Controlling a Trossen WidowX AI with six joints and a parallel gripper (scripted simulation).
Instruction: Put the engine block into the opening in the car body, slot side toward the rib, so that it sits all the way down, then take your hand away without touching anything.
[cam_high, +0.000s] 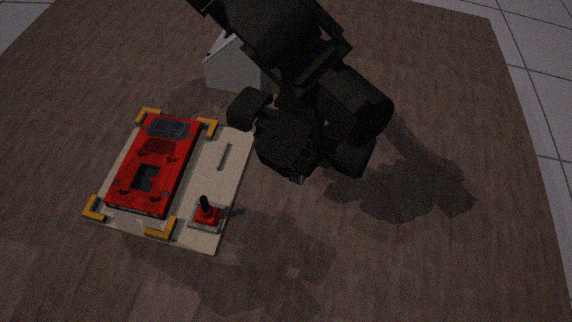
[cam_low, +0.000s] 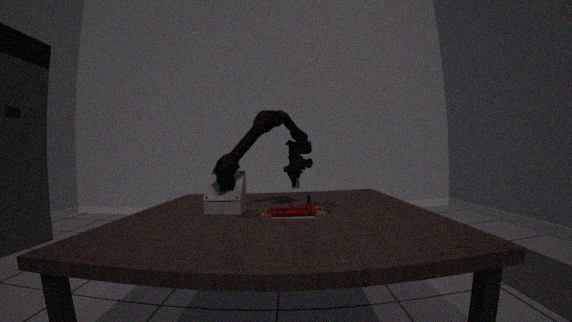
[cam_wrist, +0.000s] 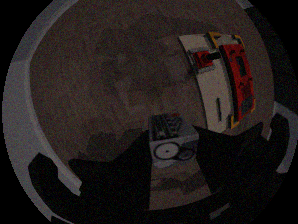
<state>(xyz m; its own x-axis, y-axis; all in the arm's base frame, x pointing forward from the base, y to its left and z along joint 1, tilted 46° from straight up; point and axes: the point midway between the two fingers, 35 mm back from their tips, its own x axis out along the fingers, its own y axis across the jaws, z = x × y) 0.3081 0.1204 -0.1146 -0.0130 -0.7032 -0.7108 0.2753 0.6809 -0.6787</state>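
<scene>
My gripper (cam_high: 299, 176) (cam_low: 295, 186) (cam_wrist: 167, 131) is shut on the grey engine block (cam_wrist: 172, 147), which has two round discs on its side and a dark, ribbed top. The block hangs above the table, to the right of the base board in the top view, and is mostly hidden there by the gripper. The red car body (cam_high: 131, 162) (cam_low: 287, 210) (cam_wrist: 238, 92) lies flat on the board. Its dark opening (cam_high: 143, 178) (cam_wrist: 241, 65) is empty, with a red rib jutting in from one side. The block's slot cannot be made out.
The pale base board (cam_high: 200, 175) (cam_wrist: 212, 107) has orange corner brackets around the car body. A red piece with an upright black post (cam_high: 204, 203) (cam_wrist: 213, 56) stands in a grey holder on the board. A narrow slot (cam_high: 224, 156) (cam_wrist: 218, 108) is beside it. The arm's white base (cam_high: 232, 67) (cam_low: 223, 206) stands behind.
</scene>
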